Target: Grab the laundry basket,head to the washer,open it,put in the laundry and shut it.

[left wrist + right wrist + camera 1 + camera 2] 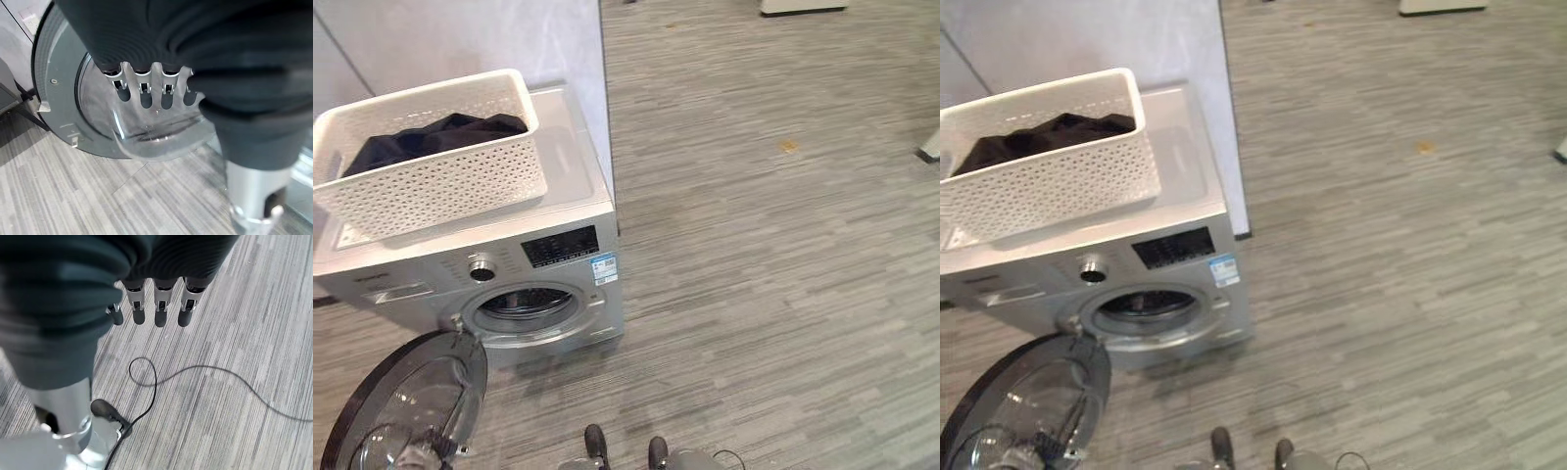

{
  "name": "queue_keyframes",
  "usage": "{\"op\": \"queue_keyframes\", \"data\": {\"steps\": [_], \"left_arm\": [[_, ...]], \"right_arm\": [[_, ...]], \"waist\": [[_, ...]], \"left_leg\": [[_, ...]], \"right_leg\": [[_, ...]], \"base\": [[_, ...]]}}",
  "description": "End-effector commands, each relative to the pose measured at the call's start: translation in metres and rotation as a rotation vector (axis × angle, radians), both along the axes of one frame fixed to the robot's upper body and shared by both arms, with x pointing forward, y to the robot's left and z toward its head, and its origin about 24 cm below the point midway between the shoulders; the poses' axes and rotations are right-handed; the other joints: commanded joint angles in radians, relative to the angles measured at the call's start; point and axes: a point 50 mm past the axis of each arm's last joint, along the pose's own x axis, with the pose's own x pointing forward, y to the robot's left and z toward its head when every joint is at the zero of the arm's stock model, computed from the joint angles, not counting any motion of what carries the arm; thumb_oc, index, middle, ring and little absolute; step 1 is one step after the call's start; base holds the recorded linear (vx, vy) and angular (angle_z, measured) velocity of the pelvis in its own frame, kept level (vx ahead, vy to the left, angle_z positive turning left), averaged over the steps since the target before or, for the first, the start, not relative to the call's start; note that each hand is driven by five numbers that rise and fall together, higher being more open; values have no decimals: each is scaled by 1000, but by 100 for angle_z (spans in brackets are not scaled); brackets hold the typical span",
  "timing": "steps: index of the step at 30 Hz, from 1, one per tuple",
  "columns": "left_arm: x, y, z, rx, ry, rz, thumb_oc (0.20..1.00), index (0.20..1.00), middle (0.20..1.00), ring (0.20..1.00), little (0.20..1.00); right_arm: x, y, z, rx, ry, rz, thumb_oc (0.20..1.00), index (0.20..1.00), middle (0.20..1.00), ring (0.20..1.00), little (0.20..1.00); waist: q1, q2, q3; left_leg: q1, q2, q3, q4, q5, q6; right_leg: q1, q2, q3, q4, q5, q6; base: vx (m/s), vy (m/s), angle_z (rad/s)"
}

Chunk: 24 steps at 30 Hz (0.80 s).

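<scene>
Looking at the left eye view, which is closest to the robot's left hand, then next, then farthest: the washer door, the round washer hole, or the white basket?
From the left hand:
1. Washer door, swung open, low on the left.
2. Round washer hole, in the washer's front.
3. White basket, up on the washer's top.

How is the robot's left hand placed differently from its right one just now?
The left hand hangs in front of the washer's open door, its glass bowl just past the fingers; the right hand hangs over bare floor, near nothing. Whether the left hand touches the door is unclear; the right hand touches nothing. Both have straight, relaxed fingers and hold nothing.
</scene>
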Motion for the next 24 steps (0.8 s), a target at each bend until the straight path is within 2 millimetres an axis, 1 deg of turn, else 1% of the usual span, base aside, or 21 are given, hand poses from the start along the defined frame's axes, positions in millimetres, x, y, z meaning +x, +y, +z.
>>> {"op": "queue_keyframes", "data": {"steps": [1, 2, 3, 4, 5, 6, 7, 8, 9, 10, 11, 12, 13, 14, 16, 18, 20, 21, 22, 23, 24], "left_arm": [[-17, 1, -5, -4, 11, 60, 1000, 1000, 1000, 1000, 1000], [-27, -3, -10, -26, 22, 88, 1000, 1000, 1000, 1000, 1000], [-30, -6, -13, -36, 27, 93, 1000, 1000, 1000, 1000, 1000], [-30, -7, -14, -36, 27, 93, 1000, 1000, 1000, 1000, 1000], [-36, -14, -19, -60, 42, 96, 1000, 1000, 1000, 1000, 1000], [-37, -14, -19, -62, 46, 97, 1000, 1000, 1000, 1000, 1000], [-37, -14, -19, -62, 46, 97, 1000, 1000, 1000, 1000, 1000], [-42, -15, -21, -68, 57, 98, 1000, 1000, 1000, 1000, 1000], [-42, -15, -21, -68, 57, 98, 1000, 1000, 1000, 1000, 1000], [-38, -13, -19, -57, 45, 94, 1000, 1000, 1000, 1000, 1000], [-39, -12, -19, -56, 45, 94, 1000, 1000, 1000, 1000, 1000], [-35, -10, -16, -47, 29, 88, 1000, 1000, 1000, 1000, 1000], [-35, -10, -16, -47, 29, 88, 1000, 1000, 1000, 1000, 1000], [-28, -5, -12, -20, 9, 70, 1000, 1000, 1000, 1000, 1000], [-24, -2, -9, -6, -6, 64, 1000, 1000, 1000, 1000, 1000], [-15, 4, -2, 23, -46, 61, 1000, 1000, 1000, 1000, 1000], [-13, 6, 0, 31, -57, 61, 1000, 1000, 1000, 1000, 1000], [-11, 6, 0, 37, -66, 59, 1000, 1000, 1000, 1000, 1000], [-11, 6, 0, 38, -66, 59, 1000, 1000, 1000, 1000, 1000], [-10, 1, -3, 31, -65, 45, 1000, 1000, 1000, 1000, 1000], [-11, 1, -3, 31, -65, 45, 1000, 1000, 1000, 1000, 1000]], "right_arm": [[-10, -11, 3, -28, -6, -68, 1000, 1000, 1000, 1000, 1000], [-3, -10, 5, -24, -25, -54, 1000, 1000, 1000, 1000, 1000], [-3, -10, 4, -24, -26, -53, 1000, 1000, 1000, 1000, 1000], [-3, -10, 4, -25, -26, -52, 1000, 1000, 1000, 1000, 1000], [8, -11, 7, -28, -49, -45, 1000, 1000, 1000, 1000, 1000], [9, -11, 7, -29, -47, -39, 1000, 1000, 1000, 1000, 1000], [9, -11, 7, -29, -47, -39, 1000, 1000, 1000, 1000, 1000], [15, -8, 7, -20, -66, -34, 1000, 1000, 1000, 1000, 1000], [15, -8, 7, -20, -66, -34, 1000, 1000, 1000, 1000, 1000], [28, 0, 7, -1, -97, 10, 1000, 1000, 1000, 1000, 1000], [28, 0, 7, 0, -97, 10, 1000, 1000, 1000, 1000, 1000], [33, 10, 5, 20, -104, 73, 1000, 1000, 1000, 1000, 1000], [33, 10, 5, 20, -104, 73, 1000, 1000, 1000, 1000, 1000], [34, 17, 3, 37, -98, 114, 1000, 1000, 1000, 1000, 1000], [35, 20, 2, 44, -104, 117, 1000, 1000, 1000, 1000, 1000], [38, 30, -1, 70, -121, 118, 1000, 1000, 1000, 1000, 1000], [38, 34, -2, 76, -123, 120, 1000, 1000, 1000, 1000, 1000], [40, 42, -4, 99, -128, 124, 1000, 1000, 1000, 1000, 1000], [41, 42, -4, 99, -128, 124, 1000, 1000, 1000, 1000, 1000], [41, 47, -6, 119, -140, 76, 1000, 1000, 1000, 1000, 1000], [41, 47, -6, 119, -140, 75, 1000, 1000, 1000, 1000, 1000]], "waist": [[-12, 3, 20], [-3, 6, 21], [-9, 16, 15], [-9, 16, 14], [-3, 27, 17], [-3, 29, 14], [-1, 28, 13], [0, 28, 8], [1, 28, 8], [3, 20, 9], [4, 20, 8], [8, 8, 9], [8, 8, 8], [15, -4, 9], [18, -10, 9], [27, -33, 11], [31, -39, 11], [43, -47, 8], [43, -47, 8], [48, -51, 2], [47, -50, 5]], "left_leg": [[22, -6, -116, 29, 51, 19], [29, -37, -204, 42, 23, 28], [41, -33, -189, 8, 28, 23], [43, -35, -188, 3, 31, 23], [61, -71, -202, -26, 34, 35], [63, -77, -190, -40, 39, 38], [64, -78, -189, -41, 40, 38], [83, -100, -157, -81, 39, 50], [83, -100, -157, -81, 39, 50], [84, -122, -138, -111, 40, 61], [84, -122, -137, -113, 41, 61], [79, -133, -114, -136, 44, 65], [79, -133, -113, -136, 44, 65], [74, -137, -103, -145, 40, 70], [72, -139, -97, -147, 39, 71], [71, -134, -82, -150, 35, 73], [73, -131, -76, -150, 34, 72], [79, -120, -58, -150, 35, 66], [79, -119, -59, -150, 35, 66], [90, -109, -40, -150, 36, 60], [94, -109, -42, -150, 33, 60]], "right_leg": [[8, -23, 107, -59, 99, 153], [-4, -27, 140, -41, 91, 156], [-5, -41, 143, -39, 96, 162], [-4, -42, 143, -40, 96, 163], [-9, -60, 177, -39, 108, 168], [-16, -63, 183, -41, 120, 169], [-17, -63, 185, -42, 121, 169], [-25, -79, 201, -63, 151, 187], [-25, -79, 201, -63, 151, 187], [-45, -99, 215, -81, 198, 205], [-46, -100, 216, -82, 199, 205], [-62, -116, 226, -103, 239, 221], [-62, -116, 226, -103, 239, 222], [-68, -125, 223, -119, 261, 232], [-72, -129, 221, -122, 275, 237], [-75, -137, 206, -125, 310, 250], [-75, -141, 200, -126, 323, 253], [-77, -152, 155, -130, 343, 259], [-76, -152, 154, -131, 343, 259], [-73, -165, 105, -134, 363, 264], [-68, -164, 103, -135, 361, 264]], "base": [[141, 285, -21], [143, 267, -19], [100, 189, -22], [110, 307, -49], [79, 292, -38], [78, 292, -24], [40, 232, -22], [34, 177, -26], [5, 295, -40], [-28, 121, -35], [-59, 222, -51], [-30, 103, -44], [-47, 153, -31], [-19, 84, -12], [-15, 63, -8], [-8, 16, -18], [-4, -13, -9], [-3, -28, -4], [-4, -49, -23], [4, -20, -16], [24, -25, -13]]}}
